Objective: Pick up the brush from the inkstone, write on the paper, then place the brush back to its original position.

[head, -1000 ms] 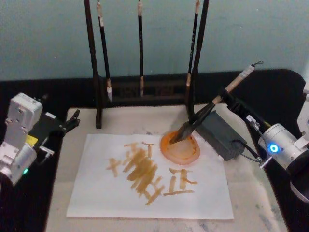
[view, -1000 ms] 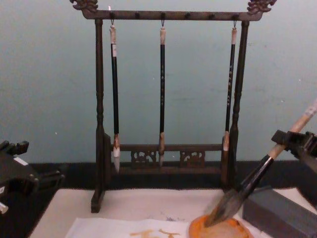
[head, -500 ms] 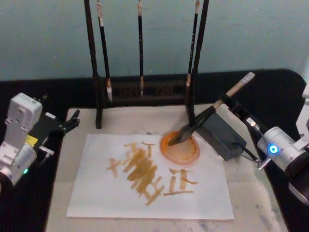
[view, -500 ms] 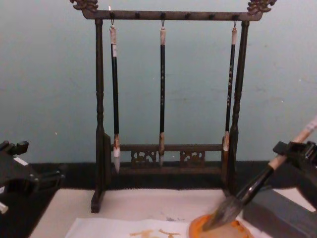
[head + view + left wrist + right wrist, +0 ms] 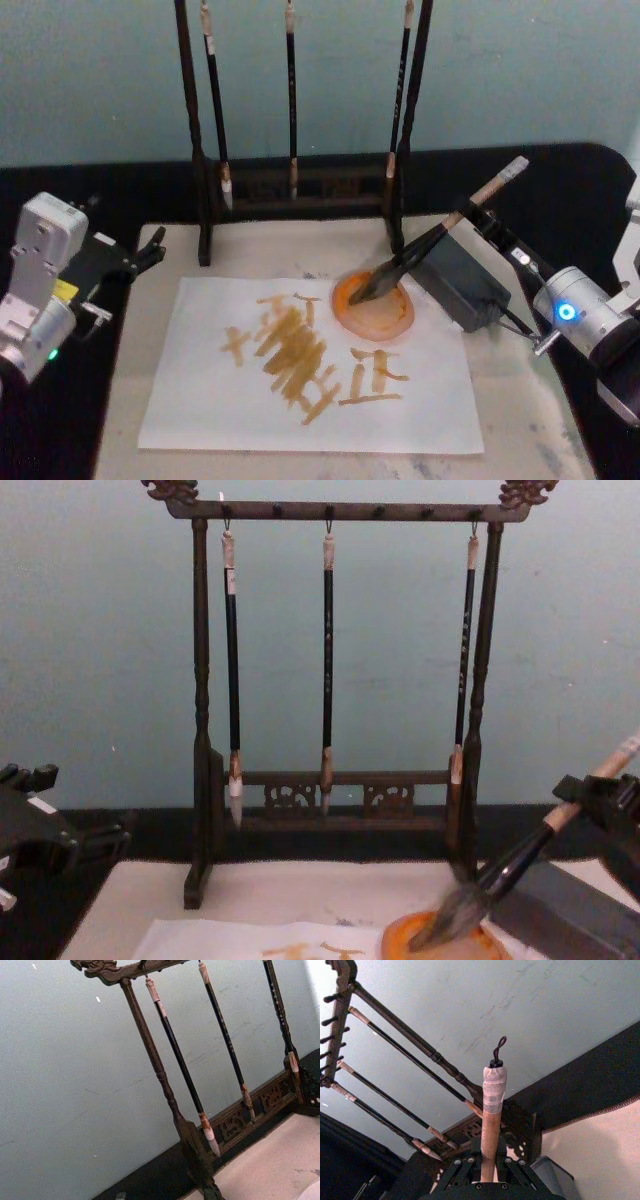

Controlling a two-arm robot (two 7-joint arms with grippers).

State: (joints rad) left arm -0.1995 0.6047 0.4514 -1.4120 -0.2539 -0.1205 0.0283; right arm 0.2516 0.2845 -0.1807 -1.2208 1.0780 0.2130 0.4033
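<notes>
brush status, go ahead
Right gripper shut on brush handle; left gripper parked far left. Brush tilted, bristles in inkstone. Grey block close under handle, rack post just behind.

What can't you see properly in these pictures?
- Right wrist view: bristles of the brush, hidden below the right gripper.
- Chest view: most of the paper, cut off by the bottom edge.
- Chest view: whether the bristles touch the inkstone; the tip is blurred.

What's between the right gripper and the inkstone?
The grey block lies there in the head view; the brush in the right gripper reaches across to the inkstone.
</notes>
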